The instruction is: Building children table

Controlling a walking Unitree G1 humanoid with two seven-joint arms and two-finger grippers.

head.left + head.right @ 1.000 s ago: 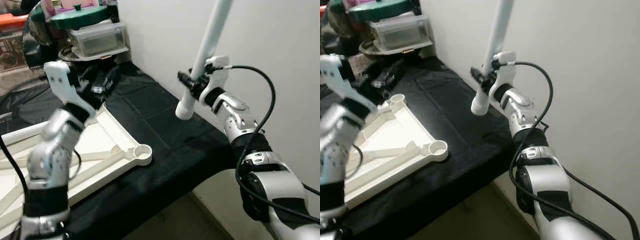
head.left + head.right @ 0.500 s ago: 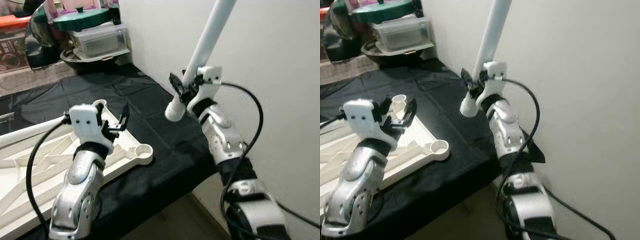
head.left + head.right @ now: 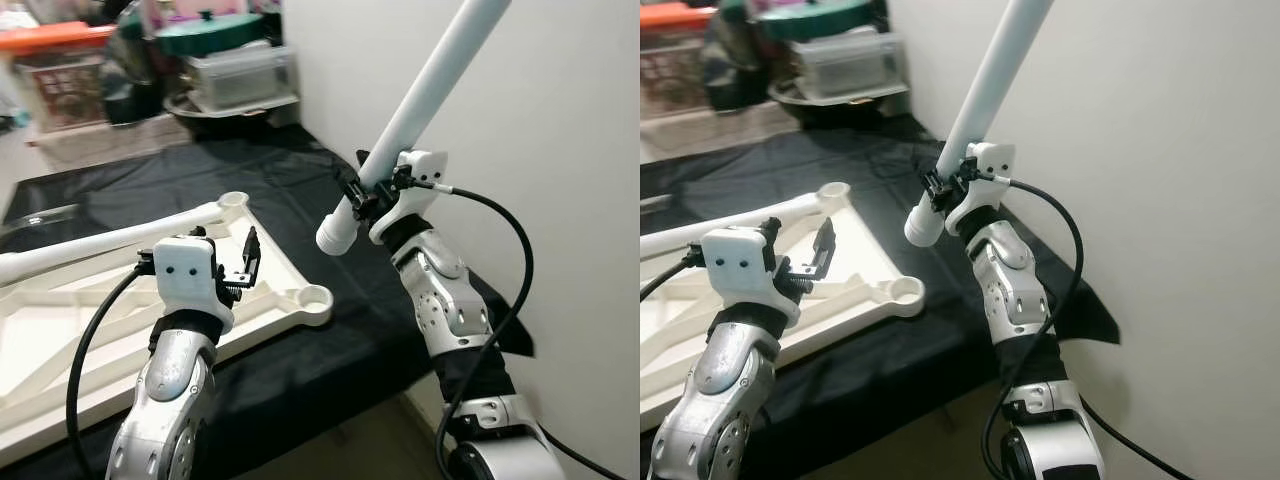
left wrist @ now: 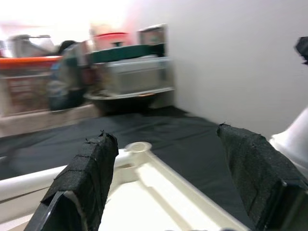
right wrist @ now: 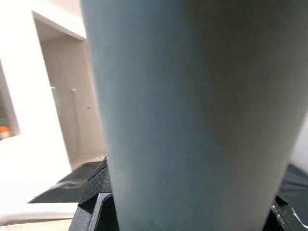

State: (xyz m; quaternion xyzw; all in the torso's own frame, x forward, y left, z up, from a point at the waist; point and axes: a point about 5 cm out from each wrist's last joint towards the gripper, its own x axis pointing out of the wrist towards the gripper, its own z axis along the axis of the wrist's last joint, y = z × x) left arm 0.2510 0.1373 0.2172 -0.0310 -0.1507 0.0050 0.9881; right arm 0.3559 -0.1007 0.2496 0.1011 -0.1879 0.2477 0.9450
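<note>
Table leg (image 3: 425, 95) clamped in right tool (image 3: 372, 188), tilted above tabletop's (image 3: 70, 325) corner socket (image 3: 313, 298); left tool (image 3: 232, 262) open, empty.

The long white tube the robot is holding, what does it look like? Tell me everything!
The white tube is a smooth, round table leg that looks like plastic. It tilts up toward the wall, its top out of frame, its open lower end in the air above the black cloth. The right gripper is clamped near that lower end.
</note>
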